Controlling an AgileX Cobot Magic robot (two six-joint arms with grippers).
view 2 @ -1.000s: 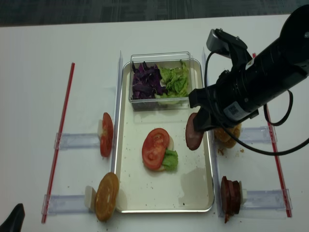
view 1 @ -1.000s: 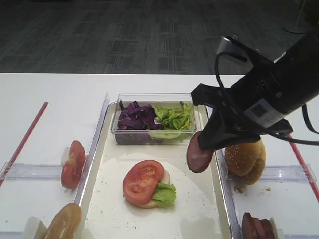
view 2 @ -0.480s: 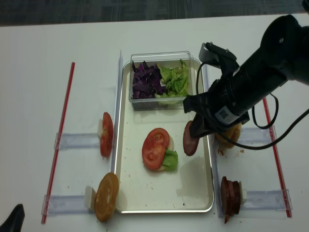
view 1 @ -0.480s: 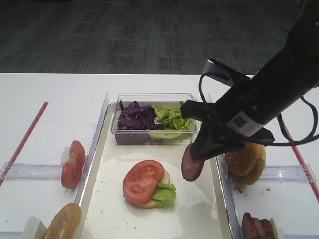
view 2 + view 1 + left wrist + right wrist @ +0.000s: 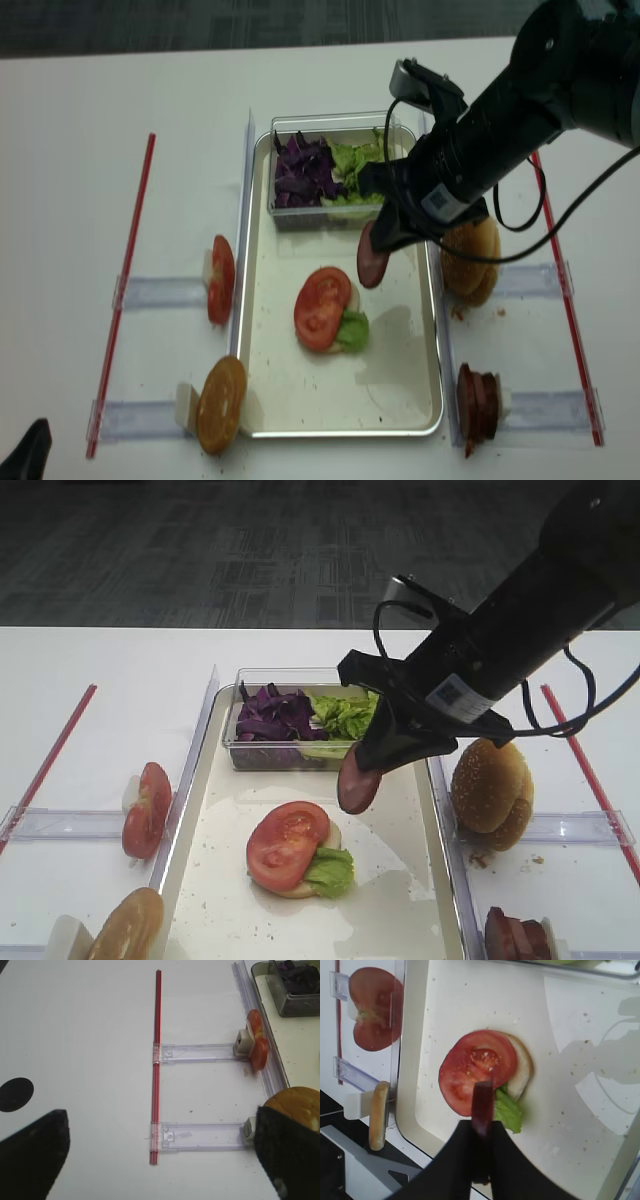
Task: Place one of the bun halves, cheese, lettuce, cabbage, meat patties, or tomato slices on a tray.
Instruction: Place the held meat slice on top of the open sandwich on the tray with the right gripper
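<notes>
1. The right claw (image 5: 362, 770) is clamped on one meat patty (image 5: 356, 780), which hangs on edge above the tray (image 5: 200, 810), not touching it.
2. In the high view, the stack of tomato slice (image 5: 287, 844), lettuce (image 5: 325, 870) and bun half lies at about 8 o'clock from the patty, near it; in the right wrist view the patty's thin edge points straight at the tomato.
3. The patty's flat face stands upright, so by my reading it must tip flat to land on the stack.
4. The right arm is nearer; the left claw (image 5: 160, 1155) sits well apart over the counter (image 5: 90, 1035), fingers spread.
5. Count:
   - one tray
   - one clear box of cabbage (image 5: 272, 716) and lettuce
   - bun halves (image 5: 492, 790) stacked at 3 o'clock
   - spare patties (image 5: 515, 935) at 5 o'clock
   - tomato slices (image 5: 146, 808) at 9 o'clock
</notes>
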